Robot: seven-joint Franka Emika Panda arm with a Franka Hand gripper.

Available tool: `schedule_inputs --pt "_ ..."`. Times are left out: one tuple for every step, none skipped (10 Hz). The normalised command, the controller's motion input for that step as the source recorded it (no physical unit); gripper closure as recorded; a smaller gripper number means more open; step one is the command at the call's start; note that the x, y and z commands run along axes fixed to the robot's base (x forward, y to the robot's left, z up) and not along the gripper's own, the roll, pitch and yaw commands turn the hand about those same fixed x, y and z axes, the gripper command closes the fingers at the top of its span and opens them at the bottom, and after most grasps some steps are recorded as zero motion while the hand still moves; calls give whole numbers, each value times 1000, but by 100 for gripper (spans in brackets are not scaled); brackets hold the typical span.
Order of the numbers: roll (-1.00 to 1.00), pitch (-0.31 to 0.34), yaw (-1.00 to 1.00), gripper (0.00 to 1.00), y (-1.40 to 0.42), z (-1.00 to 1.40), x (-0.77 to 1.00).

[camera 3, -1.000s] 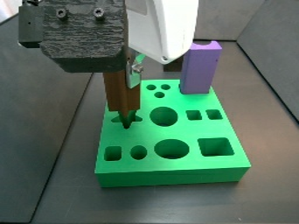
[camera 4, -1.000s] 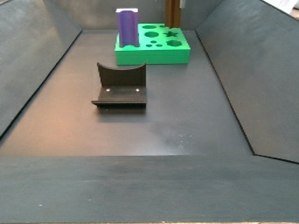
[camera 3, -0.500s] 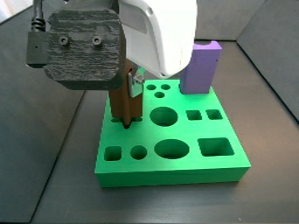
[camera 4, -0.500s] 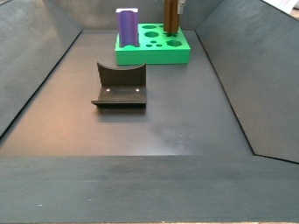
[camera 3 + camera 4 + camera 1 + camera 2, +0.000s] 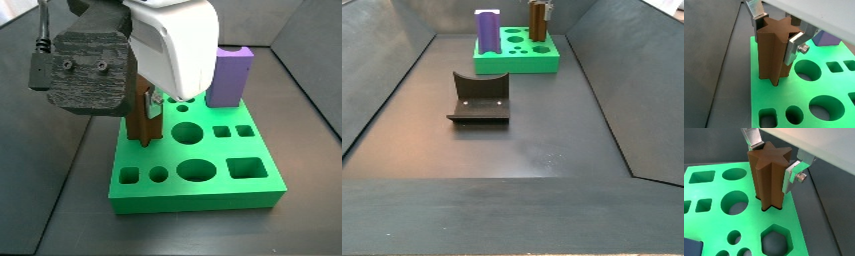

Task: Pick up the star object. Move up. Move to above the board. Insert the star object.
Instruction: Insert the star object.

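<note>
Wrist view: hand [image 5: 776, 35], one star object [image 5: 775, 55].

No legible text or markings anywhere.

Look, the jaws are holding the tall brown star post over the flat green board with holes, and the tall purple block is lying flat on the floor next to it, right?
Not quite. The purple block stands upright on the flat green board, at its far corner, as a side view shows. The rest holds: the gripper has its jaws on either side of the tall brown star post, over the board.
</note>
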Motion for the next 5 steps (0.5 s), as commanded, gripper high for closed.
schedule_inputs --pt "-1 -9 0 100 0 0 -6" --pt "31 0 0 100 0 -134 -23" --pt "59 -90 -20 100 0 -431 -220" --pt "47 -174 -29 100 -49 -831 -83" --pt "6 -216 -11 100 -69 -857 -126"
